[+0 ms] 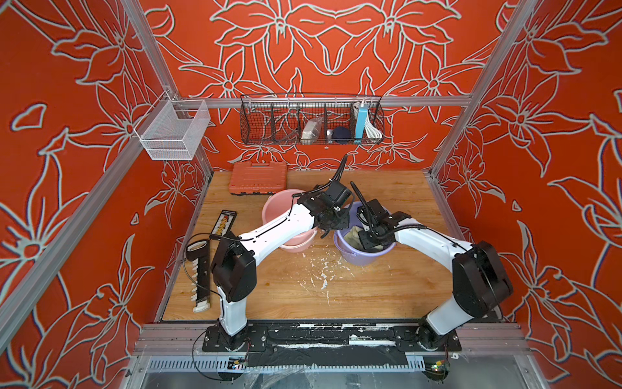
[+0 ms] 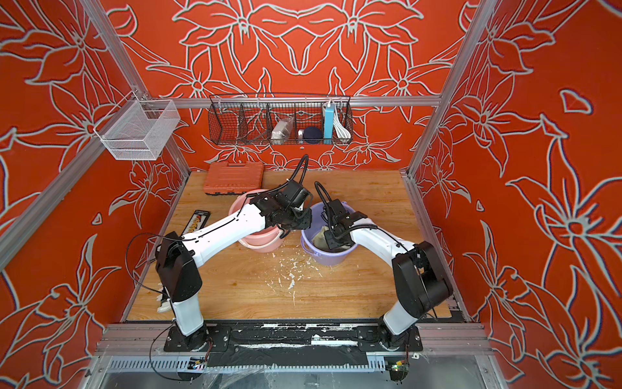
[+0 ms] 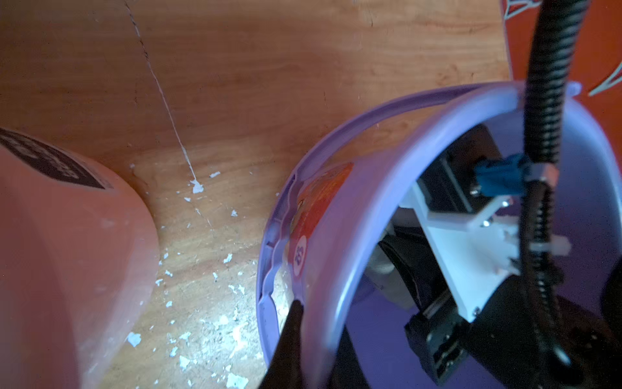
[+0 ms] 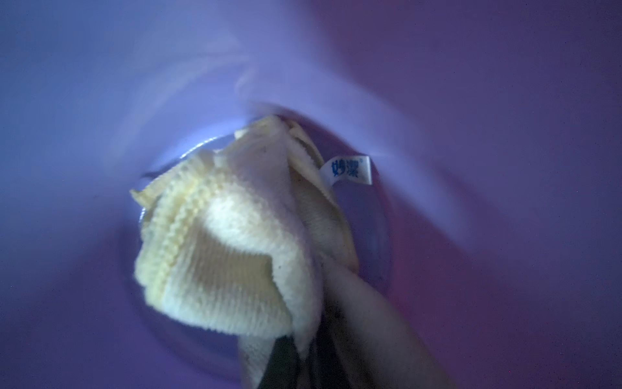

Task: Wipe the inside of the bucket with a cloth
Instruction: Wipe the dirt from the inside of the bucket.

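Deep in purple bucket [image 1: 360, 258], right gripper [image 4: 296, 357] clamped tight on cloth [image 4: 229, 242], left gripper [image 1: 327, 231] pinched closed on its left rim, pink bucket [image 1: 278, 208] stood just left.

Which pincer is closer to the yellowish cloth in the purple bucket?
Right. The right pincer is down inside the purple bucket, shut on the cloth. The left pincer clamps that bucket's rim, above and apart from the cloth.

We see a wooden surface [image 1: 387, 296]. A pink bucket [image 1: 276, 209] and a purple bucket [image 1: 361, 259] stand on it near the middle, side by side. An orange case [image 1: 258, 177] lies flat at the back, behind the pink bucket. White flecks [image 1: 321, 273] litter the wood in front of the buckets. A black strip [image 1: 224, 222] and a black rack [image 1: 202, 274] lie along the left edge.
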You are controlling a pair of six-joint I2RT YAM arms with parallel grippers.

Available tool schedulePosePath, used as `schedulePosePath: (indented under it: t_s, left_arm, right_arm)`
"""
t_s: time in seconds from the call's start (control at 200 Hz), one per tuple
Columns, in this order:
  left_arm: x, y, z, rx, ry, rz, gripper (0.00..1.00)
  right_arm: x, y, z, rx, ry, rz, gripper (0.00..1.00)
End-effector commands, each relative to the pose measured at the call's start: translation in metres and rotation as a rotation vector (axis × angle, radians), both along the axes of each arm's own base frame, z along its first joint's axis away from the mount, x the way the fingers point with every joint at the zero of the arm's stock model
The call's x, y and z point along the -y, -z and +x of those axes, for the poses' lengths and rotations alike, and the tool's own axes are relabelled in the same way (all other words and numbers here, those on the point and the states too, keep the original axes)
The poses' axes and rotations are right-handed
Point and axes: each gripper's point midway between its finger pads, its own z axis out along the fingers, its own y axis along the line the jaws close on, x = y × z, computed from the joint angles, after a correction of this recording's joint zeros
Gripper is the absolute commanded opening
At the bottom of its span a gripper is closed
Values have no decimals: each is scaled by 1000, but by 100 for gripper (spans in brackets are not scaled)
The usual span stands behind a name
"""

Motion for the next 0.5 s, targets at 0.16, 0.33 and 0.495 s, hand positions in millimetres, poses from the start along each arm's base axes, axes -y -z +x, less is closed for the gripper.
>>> schedulePosePath:
  t_s: [0.16,0.33,0.495]
  left_arm:
    - [-4,-30,-11,92,33,-77,0]
    - [-3,-15,-18,70,59,-61,0]
    - [-3,-6,-23,54,58,-69,0]
  right_arm:
    - [44,12,30,54,181,-263,0]
    - [40,41,32,-37,207,-297,0]
    - [25,68,26,-135,194,-246,0]
